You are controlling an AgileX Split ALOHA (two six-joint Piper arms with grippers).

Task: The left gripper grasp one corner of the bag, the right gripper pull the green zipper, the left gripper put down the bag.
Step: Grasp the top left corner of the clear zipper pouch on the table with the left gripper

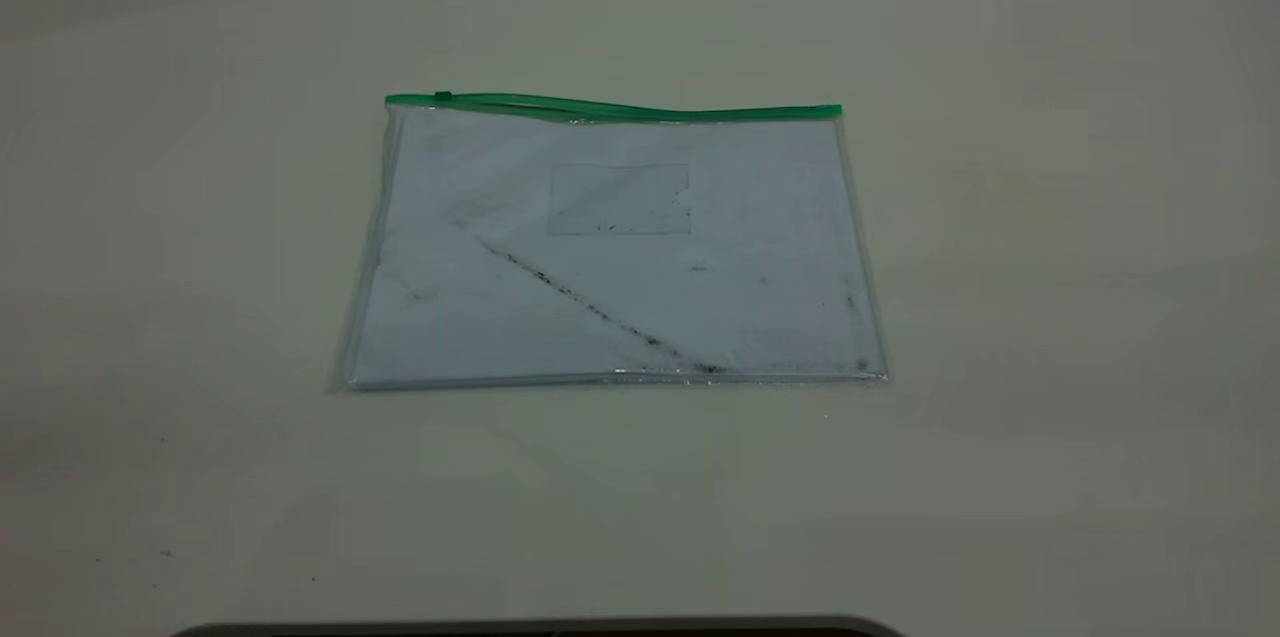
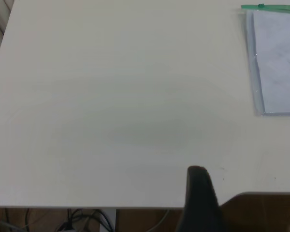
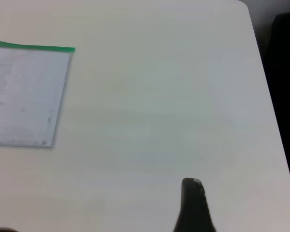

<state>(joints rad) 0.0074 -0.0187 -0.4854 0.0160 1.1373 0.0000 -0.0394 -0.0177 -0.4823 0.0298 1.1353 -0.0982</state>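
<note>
Both grippers sit way back from the action. Only one dark finger of the left gripper [image 2: 199, 198] pokes into the left wrist view, hanging over the near edge of the table [image 1: 1050, 267], so I honestly can't tell how wide its jaws are, and it has nothing in hold that I can see. Same story for the right gripper [image 3: 193, 205]: one black finger shows in the right wrist view, over bare tabletop near the near edge, its opening impossible to judge, nothing gripped. Neither gripper shows up in the exterior view at all.

The bag [image 1: 615, 252] lies flat in the middle of the table, well apart from both grippers. From the left gripper's camera you only catch the bag's left end [image 2: 275, 63], far off toward the table's middle; from the right gripper's camera you get its right end [image 3: 26, 94], also well away.

The green zipper [image 1: 612, 107] runs along the bag's far long edge, slightly wavy near the middle, and the little slider tab [image 1: 443, 97] sits close to the far left corner of the bag. White paper fills the inside. A dark smudge line [image 1: 590, 307] runs diagonally from the left-middle down toward the near edge.

A small card pocket [image 1: 619, 200] sits just below the zipper, about centered. As for writing or brand marks, I can't make out anything readable on the pocket or the paper, just a few tiny specks.
</note>
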